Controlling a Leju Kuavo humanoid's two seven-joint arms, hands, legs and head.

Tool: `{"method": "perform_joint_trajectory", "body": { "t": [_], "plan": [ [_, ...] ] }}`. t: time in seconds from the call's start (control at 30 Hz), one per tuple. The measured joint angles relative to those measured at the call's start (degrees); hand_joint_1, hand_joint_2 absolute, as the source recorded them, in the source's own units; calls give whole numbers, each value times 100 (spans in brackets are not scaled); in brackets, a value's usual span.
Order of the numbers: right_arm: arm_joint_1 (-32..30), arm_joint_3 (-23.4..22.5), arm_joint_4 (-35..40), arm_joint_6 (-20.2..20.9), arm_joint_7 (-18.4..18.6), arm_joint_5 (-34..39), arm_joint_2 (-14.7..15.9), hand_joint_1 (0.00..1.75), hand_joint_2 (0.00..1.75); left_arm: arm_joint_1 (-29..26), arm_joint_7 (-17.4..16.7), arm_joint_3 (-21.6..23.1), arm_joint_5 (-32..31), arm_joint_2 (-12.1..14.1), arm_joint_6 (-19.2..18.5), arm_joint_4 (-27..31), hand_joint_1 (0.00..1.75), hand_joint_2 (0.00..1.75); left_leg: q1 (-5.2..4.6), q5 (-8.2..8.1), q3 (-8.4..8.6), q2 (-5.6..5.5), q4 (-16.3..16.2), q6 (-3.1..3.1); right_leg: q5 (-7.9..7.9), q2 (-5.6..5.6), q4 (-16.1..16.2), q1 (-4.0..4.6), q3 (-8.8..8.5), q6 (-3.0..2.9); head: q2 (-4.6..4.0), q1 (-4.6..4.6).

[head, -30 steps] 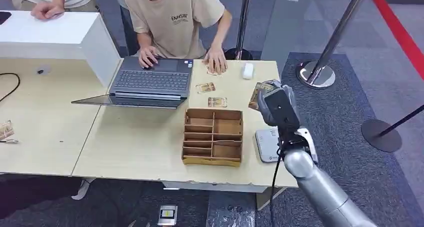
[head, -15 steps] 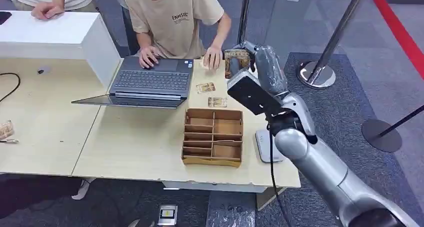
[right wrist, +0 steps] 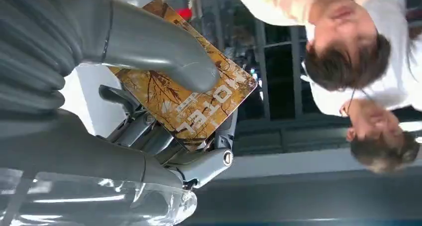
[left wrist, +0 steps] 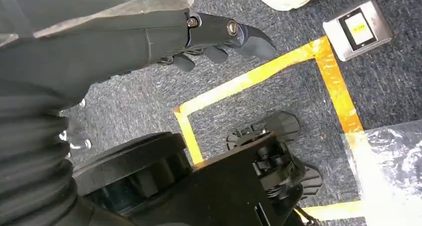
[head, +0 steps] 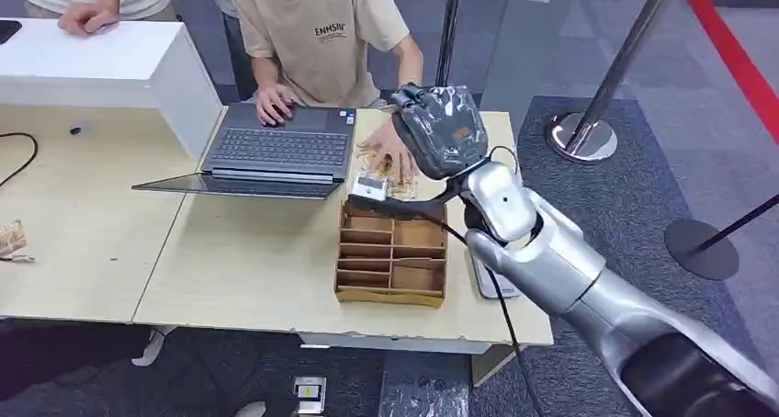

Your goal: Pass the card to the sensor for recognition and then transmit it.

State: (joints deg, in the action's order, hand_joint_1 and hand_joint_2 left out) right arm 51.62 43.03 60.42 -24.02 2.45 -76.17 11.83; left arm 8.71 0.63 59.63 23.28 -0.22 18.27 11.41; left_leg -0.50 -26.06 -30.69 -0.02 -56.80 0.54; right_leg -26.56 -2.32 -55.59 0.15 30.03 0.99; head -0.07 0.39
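In the head view the right hand (head: 439, 128) is raised in the upper middle of the frame, above the far edge of the tabletop (head: 257, 270), its back toward the camera so that what it carries is hidden there. Just beside it, toward the left, a person's hand (head: 390, 155) reaches over the loose cards (head: 375, 185) lying beyond the wooden compartment tray (head: 392, 252). The white reader (head: 491, 275) lies at the lower right, partly behind the forearm, well apart from the raised hand. In the left wrist view the left hand (left wrist: 199, 34) hangs over grey carpet (left wrist: 278, 86) marked with yellow tape (left wrist: 259, 74), its fingers (left wrist: 249, 34) curled inward with nothing in them. In the right wrist view the hotel card (right wrist: 191, 94) sits at centre-left, clamped flat between the thick thumb (right wrist: 159, 52) on its printed face and the darker fingers (right wrist: 149, 131) behind it. Its long axis runs from upper left to lower right, and the free end juts out past the fingers toward the person (right wrist: 343, 47) at the right of the frame. I judge the handover turns on that free end pointing away from the palm, and the right hand is the only one placed for it.
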Motion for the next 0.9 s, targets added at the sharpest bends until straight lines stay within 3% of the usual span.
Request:
{"method": "perform_joint_trajectory", "body": {
  "t": [0.3, 0.67, 0.9],
  "plan": [
    [109, 486, -842, -483, 173, -829, -70, 175, 175, 18, -63, 57, 4, -18, -2, 0, 0, 175, 0, -1, -1, 1, 0, 0, -1, 1, 1, 0, 5, 0, 0, -2],
    [106, 735, -1349, -590, 229, -794, -77, 175, 175, 27, -96, 101, 4, -13, -4, 0, 0, 175, 0, 0, 0, 2, 0, 0, 0, 2, 1, 0, 4, 0, 0, -2],
    [105, 739, -1544, -614, 251, -816, -147, 175, 175, 30, 66, 147, 4, 98, -234, -2, 0, 175, 1, 0, 1, 3, 0, 0, 0, 2, 1, 1, 5, 0, 0, -2]
  ]
}}
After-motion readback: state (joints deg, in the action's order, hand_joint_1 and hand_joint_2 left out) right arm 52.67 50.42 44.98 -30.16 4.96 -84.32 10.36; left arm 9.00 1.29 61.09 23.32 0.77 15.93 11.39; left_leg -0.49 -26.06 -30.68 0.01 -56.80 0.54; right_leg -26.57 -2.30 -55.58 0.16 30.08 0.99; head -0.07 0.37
